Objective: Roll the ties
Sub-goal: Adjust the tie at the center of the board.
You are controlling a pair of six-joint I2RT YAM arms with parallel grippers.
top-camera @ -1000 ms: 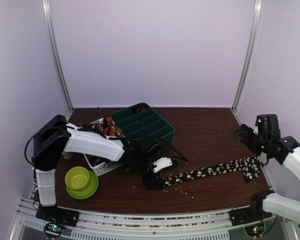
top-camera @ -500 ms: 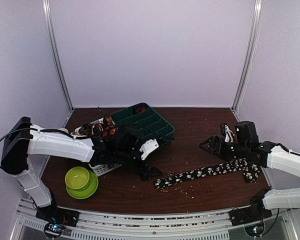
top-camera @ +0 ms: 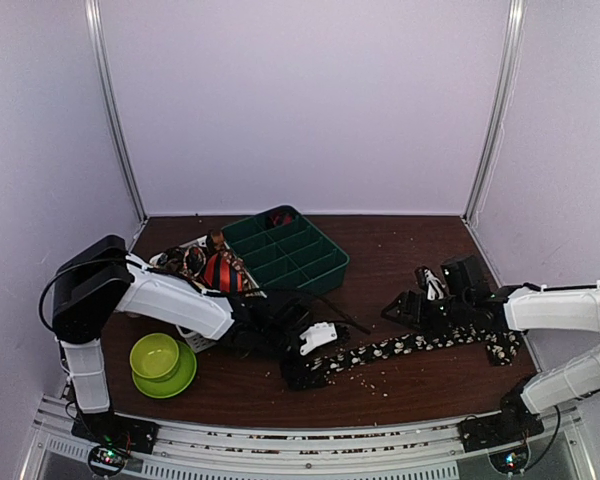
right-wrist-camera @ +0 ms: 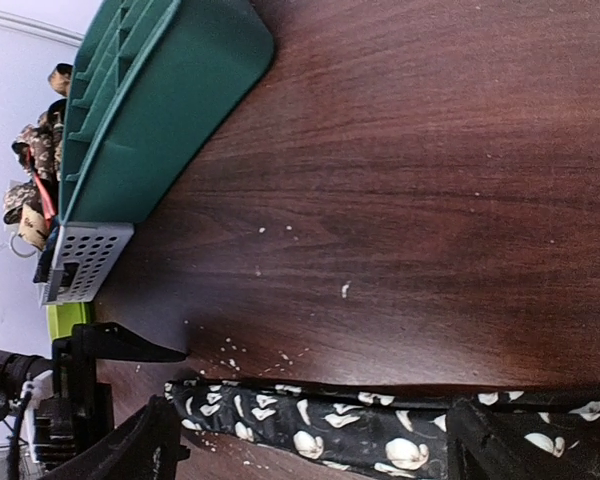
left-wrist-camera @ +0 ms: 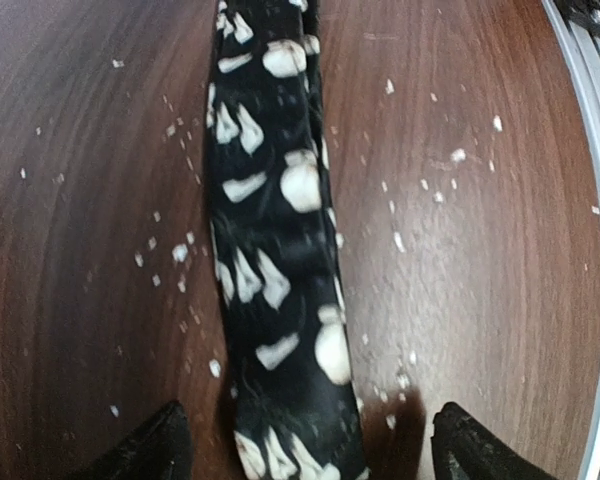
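Both the left gripper [left-wrist-camera: 315, 450] and right gripper [right-wrist-camera: 320, 445] hung spread wide over the spotted tie [left-wrist-camera: 280, 250], so a crooked pinch could bunch it.

Top view: from high over the near edge we look down across the whole table [top-camera: 400, 250].
Left wrist: we face down at a slant, close above the spotted tie [left-wrist-camera: 275, 250].
Right wrist: low, near; we share that tie.

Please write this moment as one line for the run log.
left claw: open, astride black tie | right claw: open over tie | roll: not started
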